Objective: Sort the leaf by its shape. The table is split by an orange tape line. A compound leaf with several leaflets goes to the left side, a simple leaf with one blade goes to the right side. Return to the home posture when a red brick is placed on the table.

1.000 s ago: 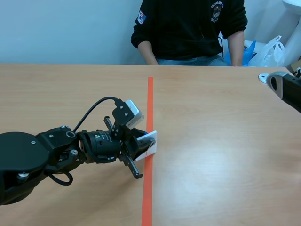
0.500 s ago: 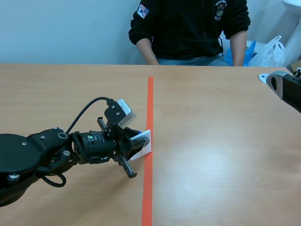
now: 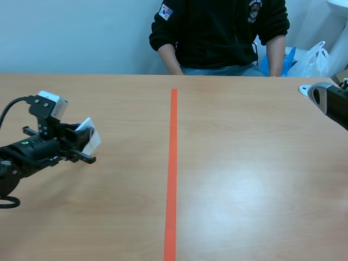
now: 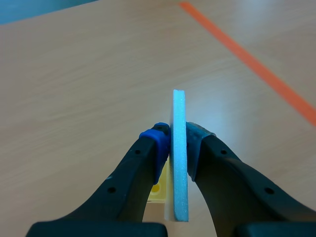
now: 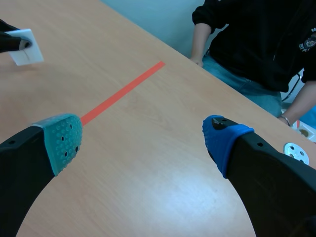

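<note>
At 9 o'clock on the table [image 3: 244,179], well left of the tape line [image 3: 172,163], the left gripper [image 4: 177,140] holds its jaws clamped across the flat faces of a leaf card [image 4: 179,116]. The card is thin foam, likely light, stiff and easily dented. The right gripper [image 5: 143,138] sits at 2 o'clock, jaws wide.

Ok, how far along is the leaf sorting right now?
Done: the white card is gripped and left of the tape line. In hand: the left pincer is shut on it, edge-on; its picture isn't visible. Left: set it down and release. The right pincer is open, idle; no red brick shows.
</note>
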`<action>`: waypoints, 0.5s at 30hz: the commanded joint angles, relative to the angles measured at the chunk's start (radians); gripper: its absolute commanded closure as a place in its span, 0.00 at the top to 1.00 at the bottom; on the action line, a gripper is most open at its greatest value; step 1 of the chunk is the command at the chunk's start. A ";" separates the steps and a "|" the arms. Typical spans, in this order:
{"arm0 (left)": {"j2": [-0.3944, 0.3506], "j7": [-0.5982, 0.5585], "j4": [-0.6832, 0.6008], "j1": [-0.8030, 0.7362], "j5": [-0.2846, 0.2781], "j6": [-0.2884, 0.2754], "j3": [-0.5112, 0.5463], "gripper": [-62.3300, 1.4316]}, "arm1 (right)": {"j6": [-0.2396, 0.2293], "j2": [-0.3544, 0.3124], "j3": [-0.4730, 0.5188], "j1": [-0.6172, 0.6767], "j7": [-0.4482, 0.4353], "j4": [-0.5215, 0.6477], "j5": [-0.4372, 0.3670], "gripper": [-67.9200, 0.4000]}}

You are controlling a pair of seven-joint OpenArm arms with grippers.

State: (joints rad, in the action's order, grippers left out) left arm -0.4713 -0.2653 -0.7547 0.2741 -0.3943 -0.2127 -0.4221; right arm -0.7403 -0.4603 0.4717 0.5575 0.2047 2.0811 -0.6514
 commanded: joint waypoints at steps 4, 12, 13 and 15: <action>-0.067 -0.015 -0.019 -0.030 -0.019 0.026 0.070 0.12 | -0.005 -0.013 0.019 -0.010 -0.015 -0.003 -0.007 0.74; -0.147 -0.016 -0.019 -0.093 -0.036 0.124 0.187 0.12 | -0.005 -0.013 0.019 -0.010 -0.015 -0.003 -0.008 0.74; -0.152 -0.014 -0.019 -0.099 -0.036 0.141 0.196 0.12 | -0.005 -0.013 0.019 -0.010 -0.015 -0.003 -0.007 0.74; -0.162 -0.014 -0.019 -0.115 -0.036 0.172 0.207 0.12 | -0.005 -0.013 0.019 -0.010 -0.015 -0.003 -0.007 0.74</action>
State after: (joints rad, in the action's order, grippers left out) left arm -0.6250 -0.2661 -0.7547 0.1566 -0.4248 -0.0467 -0.2195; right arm -0.7403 -0.4603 0.4717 0.5575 0.2047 2.0811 -0.6514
